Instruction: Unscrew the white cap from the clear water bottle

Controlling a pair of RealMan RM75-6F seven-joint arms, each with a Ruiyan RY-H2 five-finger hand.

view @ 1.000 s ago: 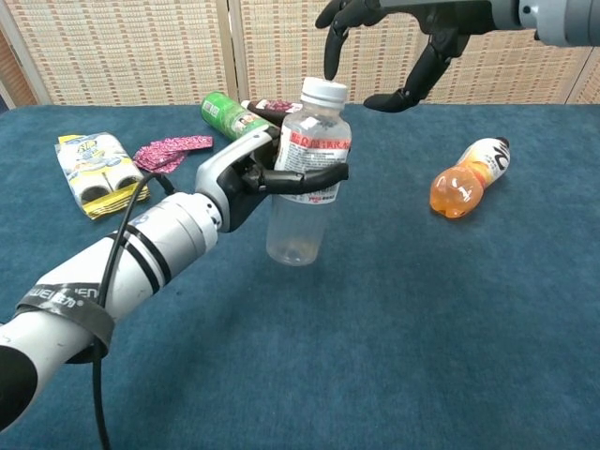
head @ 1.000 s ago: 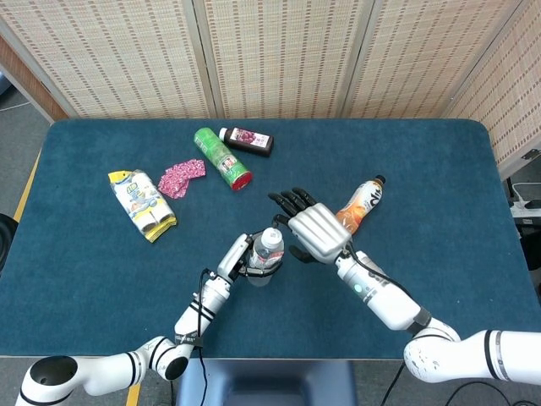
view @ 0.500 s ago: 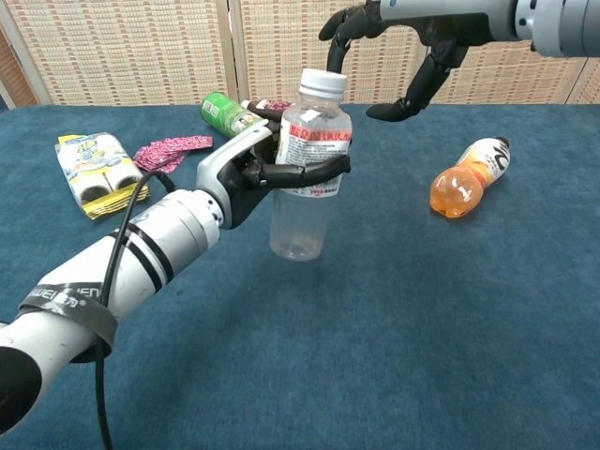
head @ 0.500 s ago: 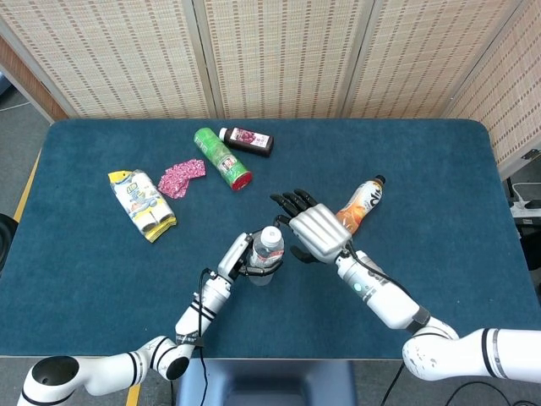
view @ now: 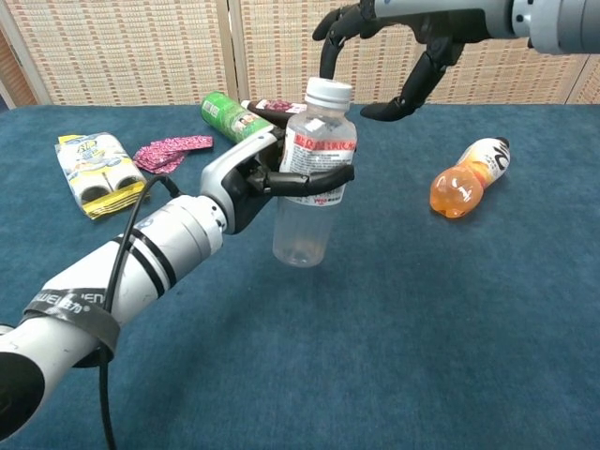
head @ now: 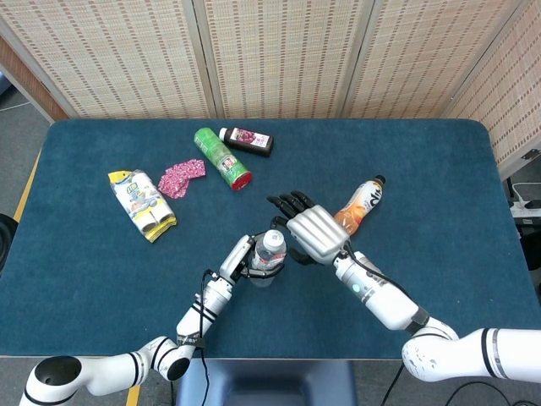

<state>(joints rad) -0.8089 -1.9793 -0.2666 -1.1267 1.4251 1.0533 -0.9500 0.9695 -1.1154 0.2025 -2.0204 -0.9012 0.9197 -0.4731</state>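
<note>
Bottle stands upright, lifted off the worktop, the left hand wrapped around its label. Directly above it sits the white cap; the right hand hovers just right of the cap, fingers spread, grasping nothing.

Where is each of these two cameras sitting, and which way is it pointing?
Head view: high above the near edge, looking steeply down on the blue table; both arms reach in from the bottom.
Chest view: lower, but well above the table, looking down at an angle across it to the screen wall; the left arm fills the foreground, the right hand enters at the top.
Shared: the left hand holding the clear water bottle, its white cap, the orange bottle.
</note>
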